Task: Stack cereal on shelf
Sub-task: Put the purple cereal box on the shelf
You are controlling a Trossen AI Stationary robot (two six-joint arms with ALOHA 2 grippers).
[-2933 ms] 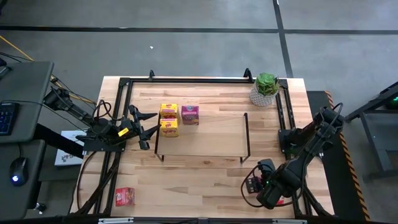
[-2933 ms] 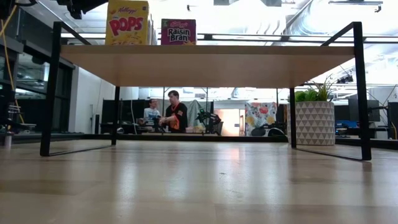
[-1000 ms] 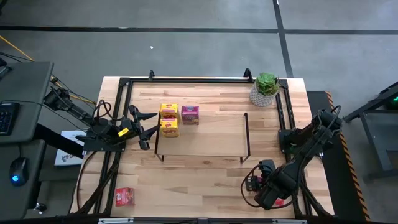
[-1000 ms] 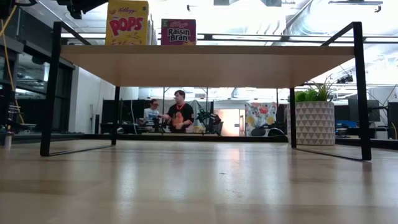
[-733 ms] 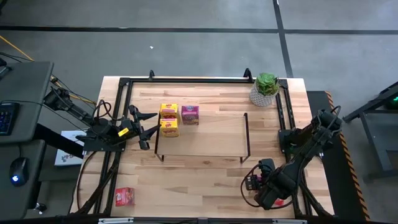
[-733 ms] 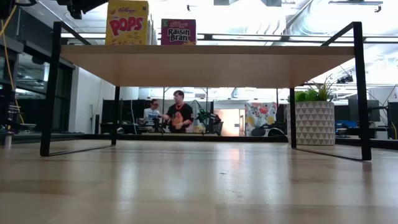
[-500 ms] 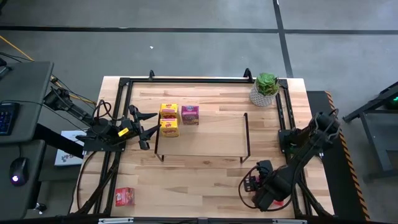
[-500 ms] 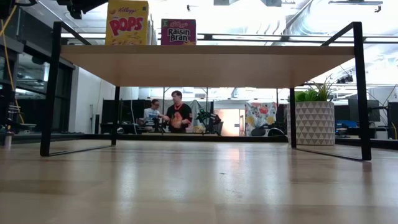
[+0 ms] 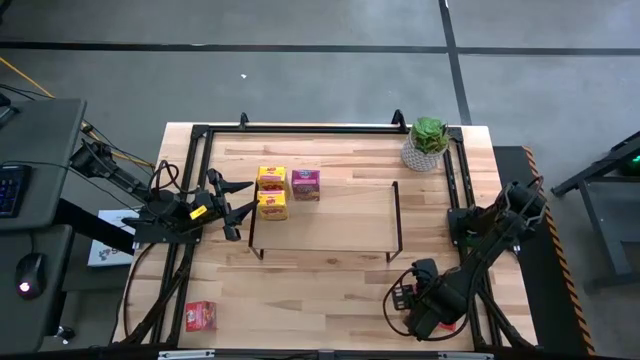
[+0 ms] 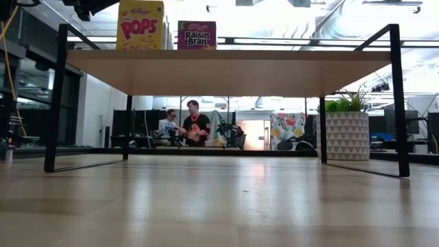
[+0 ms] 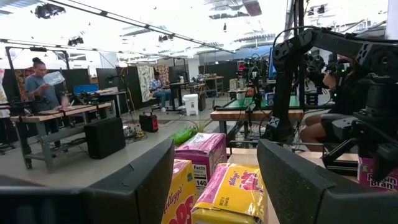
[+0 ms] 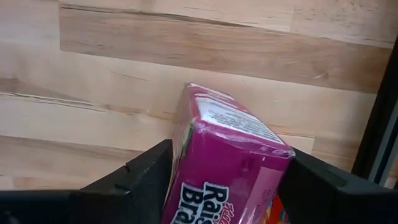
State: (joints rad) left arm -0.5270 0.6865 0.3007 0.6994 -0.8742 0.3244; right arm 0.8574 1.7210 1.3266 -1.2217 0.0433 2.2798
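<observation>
right end effector (image 12: 224, 180) apparently straddling magenta cereal box (image 12: 227, 158) on table (image 12: 93, 81)

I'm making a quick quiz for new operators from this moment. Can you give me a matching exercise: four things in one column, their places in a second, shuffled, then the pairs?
Things:
1. potted plant
2. red cereal box
3. magenta cereal box
4. two yellow cereal boxes

Places:
A. between the right pincer's fingers
B. on the shelf, left end
C. table's far right corner
D. table's near left corner

Pairs: 1-C, 2-D, 3-A, 4-B
</observation>
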